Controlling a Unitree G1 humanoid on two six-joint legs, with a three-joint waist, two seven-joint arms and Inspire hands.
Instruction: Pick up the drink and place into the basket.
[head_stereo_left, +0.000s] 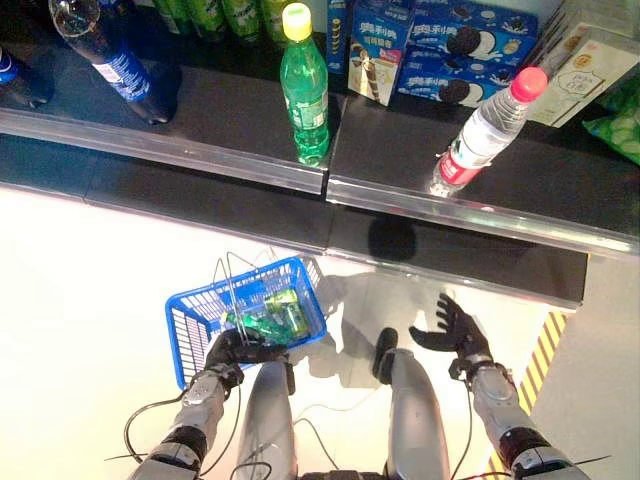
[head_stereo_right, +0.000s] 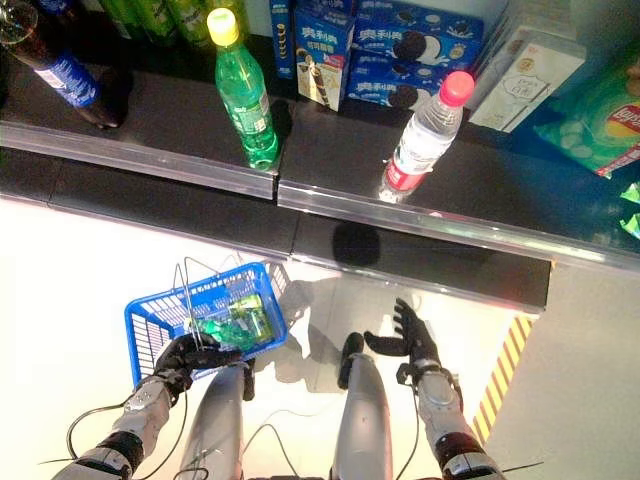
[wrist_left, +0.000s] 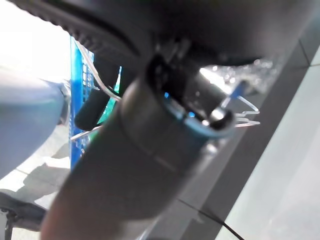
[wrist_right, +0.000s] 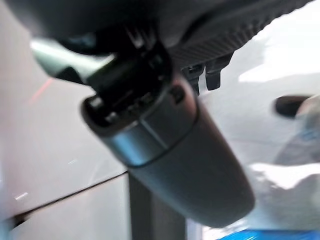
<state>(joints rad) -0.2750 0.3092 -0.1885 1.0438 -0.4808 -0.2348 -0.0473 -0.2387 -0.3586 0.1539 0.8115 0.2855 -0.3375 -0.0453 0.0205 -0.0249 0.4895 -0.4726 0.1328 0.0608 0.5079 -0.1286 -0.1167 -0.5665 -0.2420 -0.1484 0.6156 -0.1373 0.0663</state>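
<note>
We see the blue basket at approx 7 o'clock in the head views, held off the white floor by the left hand, whose fingers are clenched round the near rim and the wire handles. Inside the basket lie a green drink bottle and green cans on their sides, touching each other, towards the basket's right half.

Right hand sits at approx 5 o'clock, palm inward-ish, fingers spread and relaxed, grasping nothing, well apart from the basket.

Up at 12 o'clock, on the dark shelf behind a clear front rail, a green soda bottle w/ yellow cap stands upright, near the rail. At approx 1–2 o'clock a clear water bottle w/ pink cap and red label stands on the next shelf section, also close to the rail. At 10–11 o'clock a dark cola bottle w/ blue label stands further back. Behind the green bottle: blue cookie boxes; to their right, a pale box and a green snack bag.

Yellow-black hazard stripe runs on the floor at approx 4 o'clock.

Wrist views: mostly each hand's own dark bulk; left one shows a strip of blue basket mesh.
</note>
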